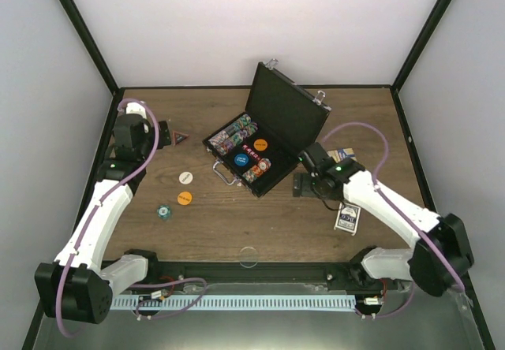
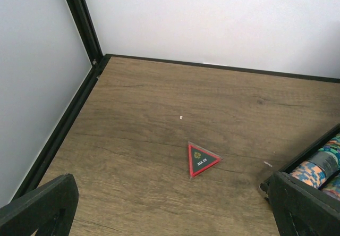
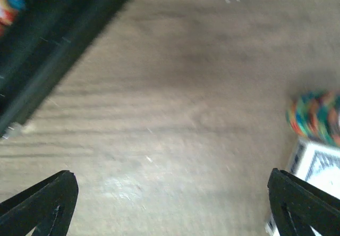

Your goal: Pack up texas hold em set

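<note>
The black case (image 1: 276, 133) lies open mid-table with its lid up. Rows of multicoloured chips (image 1: 237, 135), an orange button (image 1: 260, 143) and a blue button (image 1: 241, 159) sit inside. A white button (image 1: 185, 176), an orange button (image 1: 185, 199) and a green chip (image 1: 163, 211) lie left of the case. A blue-backed deck (image 1: 348, 218) lies at the right, beside a small chip stack (image 3: 316, 116). My left gripper (image 1: 162, 135) is open and empty, just short of a red-edged triangular marker (image 2: 201, 159). My right gripper (image 1: 305, 178) is open and empty over bare wood (image 3: 172, 204), between case (image 3: 48, 39) and deck (image 3: 319, 167).
A second card box (image 1: 342, 155) lies behind my right wrist. A clear round disc (image 1: 248, 255) lies near the front edge. Black frame posts and white walls close in the table. The case's edge with chips (image 2: 319, 161) shows at the right of the left wrist view.
</note>
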`<state>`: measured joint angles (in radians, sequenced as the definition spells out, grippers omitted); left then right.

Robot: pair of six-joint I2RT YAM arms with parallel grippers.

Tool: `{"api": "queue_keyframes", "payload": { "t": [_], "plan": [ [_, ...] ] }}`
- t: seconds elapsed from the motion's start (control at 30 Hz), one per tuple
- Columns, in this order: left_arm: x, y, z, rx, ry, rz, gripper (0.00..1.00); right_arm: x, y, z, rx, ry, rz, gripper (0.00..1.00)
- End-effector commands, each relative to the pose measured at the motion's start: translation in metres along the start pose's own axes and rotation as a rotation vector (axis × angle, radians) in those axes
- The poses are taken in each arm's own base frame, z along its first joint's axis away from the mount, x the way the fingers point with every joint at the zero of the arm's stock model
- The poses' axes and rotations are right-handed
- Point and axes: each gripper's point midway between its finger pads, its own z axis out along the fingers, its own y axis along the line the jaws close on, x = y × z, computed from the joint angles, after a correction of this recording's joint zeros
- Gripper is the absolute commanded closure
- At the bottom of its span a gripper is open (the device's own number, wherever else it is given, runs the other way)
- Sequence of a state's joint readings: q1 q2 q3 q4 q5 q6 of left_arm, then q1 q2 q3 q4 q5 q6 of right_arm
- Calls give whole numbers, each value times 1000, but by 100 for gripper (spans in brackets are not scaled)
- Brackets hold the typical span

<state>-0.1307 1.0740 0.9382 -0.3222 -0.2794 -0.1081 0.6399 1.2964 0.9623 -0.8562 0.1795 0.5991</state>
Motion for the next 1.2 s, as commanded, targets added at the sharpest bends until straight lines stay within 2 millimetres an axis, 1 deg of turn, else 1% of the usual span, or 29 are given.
{"api": "queue_keyframes", "payload": {
  "t": [0.0,0.03,0.07,0.13,0.23,0.3,0.37,0.5,0.63,0.73,0.87,1.0,1.17],
  "plan": [
    [-6,-1,-3,10,-29,-16,0,36,-35,-11,36,82,261,0],
    [-6,-2,-3,13,-29,-17,0,41,-48,-9,69,85,300,0],
    [-7,-2,-4,17,-30,-19,0,41,-60,-9,84,77,341,0],
    [-7,-4,-4,25,-32,-20,0,32,-78,-8,91,51,427,0],
    [-8,-5,-5,35,-33,-23,0,5,-88,-9,51,-24,498,0],
    [-9,-6,-6,37,-36,-25,0,-18,-96,-10,62,-92,537,0],
    [-10,-6,-7,39,-39,-27,0,-40,-107,-6,80,-155,567,0],
    [-11,-6,-9,45,-44,-30,0,-74,-130,19,90,-209,629,0],
    [-12,-7,-12,52,-50,-33,0,-98,-151,42,114,-223,656,0],
    [-13,-8,-13,62,-53,-34,0,-110,-158,60,104,-206,671,0],
    [-14,-8,-14,66,-56,-36,0,-116,-162,83,119,-175,667,0],
    [-15,-9,-14,68,-57,-36,0,-117,-157,107,96,-123,660,0],
    [-14,-9,-14,72,-55,-36,0,-123,-154,124,80,-108,658,0]
  ]
}}
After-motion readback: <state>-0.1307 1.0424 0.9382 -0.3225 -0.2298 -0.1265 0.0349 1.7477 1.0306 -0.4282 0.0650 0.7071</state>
